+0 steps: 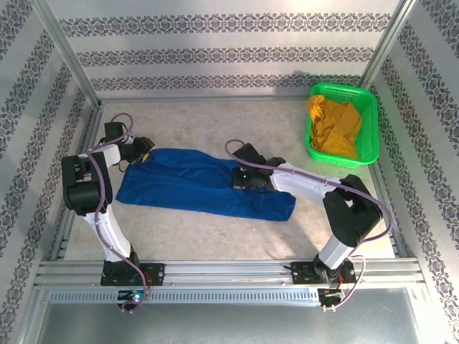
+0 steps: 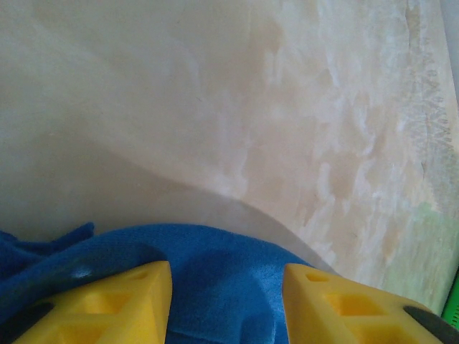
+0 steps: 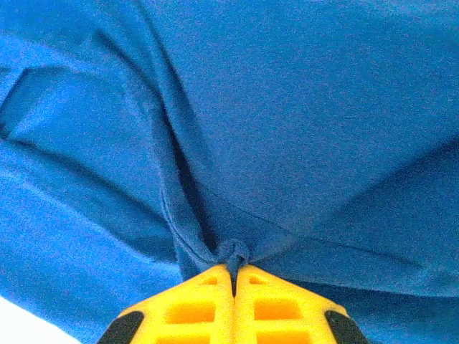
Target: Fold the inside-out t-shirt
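Right gripper [image 3: 233, 271] clenched on blue t-shirt [image 1: 193, 183] toward its 3 o'clock, likely to drag a fold; left gripper [image 2: 226, 278] released over its 10 o'clock corner.

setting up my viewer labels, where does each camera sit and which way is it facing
Top external: above and behind the bases, looking down on the beige table, both arms, the royal-blue cotton t-shirt and green plastic basket.
Left wrist: on the left hand, facing along its open yellow fingers over the shirt's edge to bare table.
Right wrist: on the right hand, facing the shirt fold it pinches.
Shared: all show the shirt.
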Tool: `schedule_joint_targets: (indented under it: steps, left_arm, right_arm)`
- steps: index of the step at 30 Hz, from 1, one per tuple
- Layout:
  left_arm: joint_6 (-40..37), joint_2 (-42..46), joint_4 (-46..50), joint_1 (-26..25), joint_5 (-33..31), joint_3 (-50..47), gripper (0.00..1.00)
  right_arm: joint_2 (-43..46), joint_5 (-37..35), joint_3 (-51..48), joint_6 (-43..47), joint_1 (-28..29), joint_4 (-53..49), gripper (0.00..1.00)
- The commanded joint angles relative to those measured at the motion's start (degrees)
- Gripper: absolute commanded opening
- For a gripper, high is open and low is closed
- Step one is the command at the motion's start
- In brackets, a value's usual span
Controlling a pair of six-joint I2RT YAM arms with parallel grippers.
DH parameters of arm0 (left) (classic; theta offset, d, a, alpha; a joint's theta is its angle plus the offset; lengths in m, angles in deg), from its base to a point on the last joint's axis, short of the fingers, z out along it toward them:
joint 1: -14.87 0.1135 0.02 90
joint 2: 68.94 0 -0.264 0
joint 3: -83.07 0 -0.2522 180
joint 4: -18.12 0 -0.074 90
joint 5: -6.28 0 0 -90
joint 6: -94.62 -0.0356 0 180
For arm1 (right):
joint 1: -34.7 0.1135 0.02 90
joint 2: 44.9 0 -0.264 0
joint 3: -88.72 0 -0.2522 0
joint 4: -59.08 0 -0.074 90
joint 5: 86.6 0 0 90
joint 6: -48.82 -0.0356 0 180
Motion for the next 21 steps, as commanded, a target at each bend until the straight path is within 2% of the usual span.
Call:
schedule_joint_targets:
  steps: [1,2,5,7,11,15,21]
  left_arm:
    - [0.1,-0.2,0.0,-0.1,1.7,0.6,0.45]
    - [0.2,-0.1,0.0,-0.1,1.9,0.6,0.45]
    - [0.5,0.5,-0.1,-0.1,2.4,0.6,0.45]
    - [0.8,1.5,0.0,-0.1,3.0,0.6,0.45]
    - [0.5,3.7,1.0,-0.1,3.2,0.3,0.45]
    - [1.4,6.0,0.6,-0.1,2.9,-1.3,0.45]
    - [3.1,7.5,-0.3,-0.1,3.0,-2.4,0.45]
  right_arm:
    - [-1.1,-0.8,-1.1,-1.9,3.3,-1.4,0.34]
    - [-1.2,-0.4,-1.1,-2.2,4.0,-1.2,0.38]
    - [0.4,-1.1,-1.2,-1.9,5.4,-2.4,0.39]
    - [4.0,-3.0,-3.0,-2.2,4.1,-2.4,0.40]
    - [9.5,-5.5,-7.0,-2.4,-2.4,-2.6,0.43]
    - [11.2,-5.1,-9.4,-1.4,-10.8,-1.0,0.55]
    - [4.2,0.4,-5.4,1.5,-18.7,1.1,0.59]
